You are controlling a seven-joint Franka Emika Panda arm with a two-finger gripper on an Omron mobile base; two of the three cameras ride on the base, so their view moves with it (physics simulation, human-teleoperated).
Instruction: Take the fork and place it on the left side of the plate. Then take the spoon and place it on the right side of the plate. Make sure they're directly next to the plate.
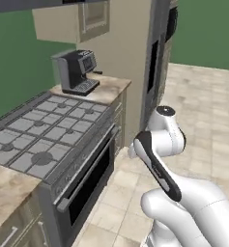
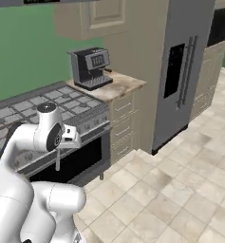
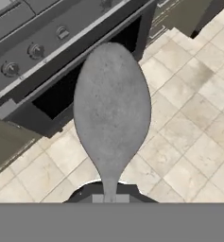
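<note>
The grey metal spoon (image 3: 112,108) looms close in the hand view, its oval bowl pointing away from me and its thin neck running down into my gripper (image 3: 110,195), which is shut on it. From the right base view the spoon (image 2: 57,160) hangs as a thin grey sliver below the hand (image 2: 69,136), in front of the oven door and above the floor. The fork and the plate are out of view.
A stove (image 1: 48,126) with a dark oven door (image 2: 80,159) stands to my left, its knobs (image 3: 10,69) close under the hand. A coffee machine (image 2: 91,67) sits on the counter beyond, beside a tall grey fridge (image 2: 180,71). Tiled floor (image 2: 180,190) spreads to the right.
</note>
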